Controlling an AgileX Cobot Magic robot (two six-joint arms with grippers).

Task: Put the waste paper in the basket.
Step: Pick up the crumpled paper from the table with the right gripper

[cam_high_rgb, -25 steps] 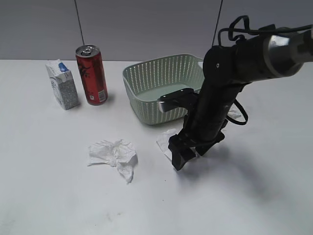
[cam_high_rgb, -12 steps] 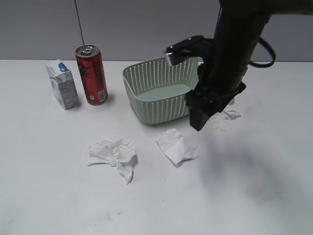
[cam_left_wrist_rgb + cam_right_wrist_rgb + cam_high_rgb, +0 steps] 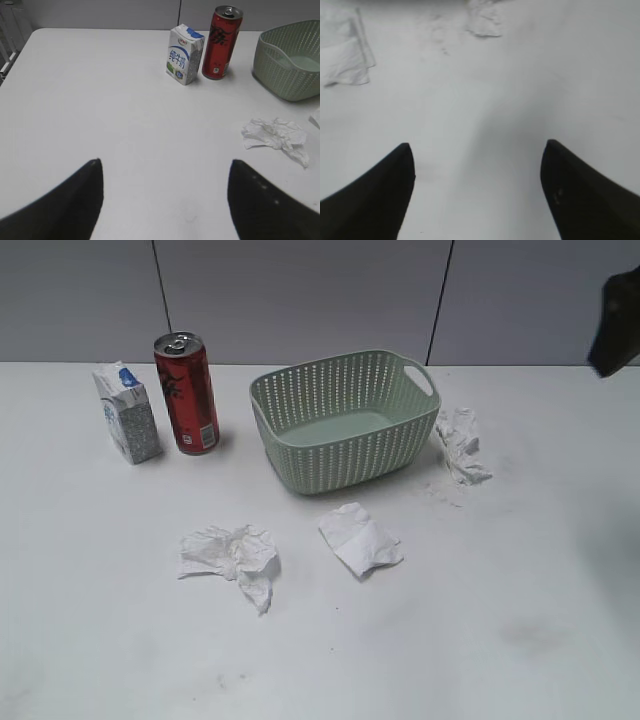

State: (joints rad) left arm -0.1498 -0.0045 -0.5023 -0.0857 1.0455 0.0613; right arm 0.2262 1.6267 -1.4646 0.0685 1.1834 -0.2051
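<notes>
On the white bench, from the left, a small white-and-blue speckled carton and a tall red drink can are seen standing upright, close beside each other. Neither belongs to the task.

Next, a crumpled white tissue-paper piece is seen lying on the bench, well in front of the can. To its right, a flatter, folded white paper piece lies just in front of the pale sage-green perforated plastic basket. The basket appears empty. A third crumpled white paper piece lies against or just beside the basket's right wall; contact cannot be confirmed.

No paper is judged to have been placed yet.

The left hand is shown spread, holding nothing, over bare bench. The right hand is likewise spread and empty; only a dark part of its arm is visible at the right edge of the exterior view.

For a sound pick, it is recommended that one piece be approached from above, the fingers be closed on the raised folds, and release be made only over the basket's open interior.
</notes>
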